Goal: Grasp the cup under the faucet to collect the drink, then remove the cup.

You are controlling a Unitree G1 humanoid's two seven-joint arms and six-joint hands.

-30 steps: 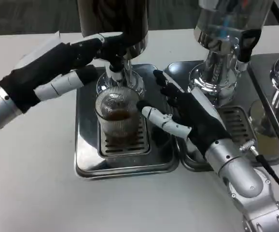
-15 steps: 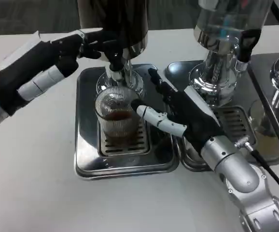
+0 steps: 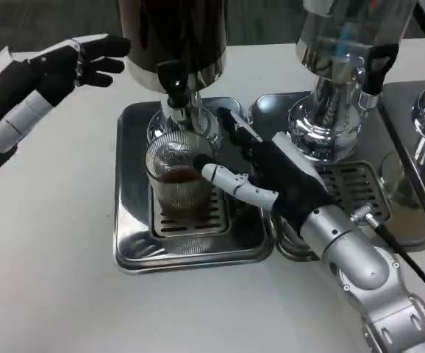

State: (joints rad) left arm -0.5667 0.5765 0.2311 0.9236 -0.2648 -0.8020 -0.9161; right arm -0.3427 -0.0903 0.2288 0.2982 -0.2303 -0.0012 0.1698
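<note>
The cup (image 3: 178, 179), a ribbed clear glass holding a little brown drink, stands upright on the slotted grate of the steel drip tray (image 3: 135, 243). It sits directly below the faucet (image 3: 174, 92) of the dark dispenser (image 3: 172, 33).

The right hand (image 3: 268, 176) reaches in from the cup's right side. Its fingers are spread, with one white finger (image 3: 234, 185) lying against the cup's right wall near the rim. The other fingers extend behind the cup toward the dispenser base. The hand does not enclose the cup; nothing is gripped.

The left hand (image 3: 47, 77) hovers over the white table (image 3: 51, 294), up and to the left of the tray, well apart from the cup. Its fingers are extended and apart, pointing toward the dispenser, and it holds nothing.

A second dispenser (image 3: 341, 44), clear-bodied, stands to the right on its own drip tray (image 3: 359, 184).
</note>
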